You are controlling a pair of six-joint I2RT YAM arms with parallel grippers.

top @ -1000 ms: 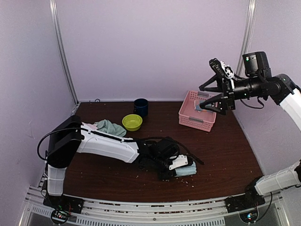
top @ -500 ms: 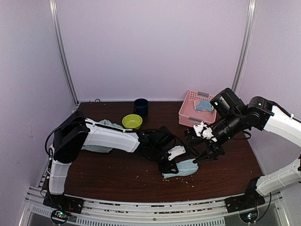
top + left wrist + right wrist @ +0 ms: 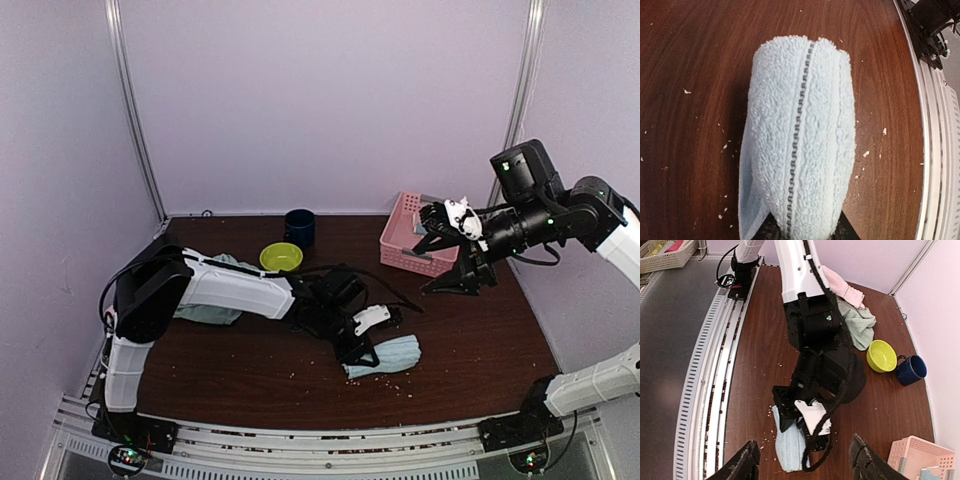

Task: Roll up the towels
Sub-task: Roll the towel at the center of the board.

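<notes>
A pale blue towel point(image 3: 393, 355) lies folded into a thick roll on the brown table, front centre. It fills the left wrist view point(image 3: 800, 140), with a dark stitched seam along its top. My left gripper point(image 3: 362, 347) point(image 3: 806, 231) has a finger on each side of the roll's near end and is closed on it. My right gripper point(image 3: 436, 250) point(image 3: 805, 462) is partly open and empty, raised in front of the pink basket, high over the towel point(image 3: 790, 445). A mint green towel point(image 3: 208, 312) point(image 3: 858, 324) and a pink towel point(image 3: 842, 287) lie bunched beside the left arm.
A pink lattice basket point(image 3: 412, 250) point(image 3: 917, 457) stands at the back right. A lime-green bowl point(image 3: 281, 259) point(image 3: 882, 355) and a dark blue mug point(image 3: 299, 228) point(image 3: 911, 370) stand at the back centre. Crumbs dot the table. A metal rail point(image 3: 300, 440) runs along the front edge.
My right arm came down from the basket toward the pale blue towel, then rose back up in front of the basket, open throughout. My left gripper stayed on the towel, shifting slightly.
</notes>
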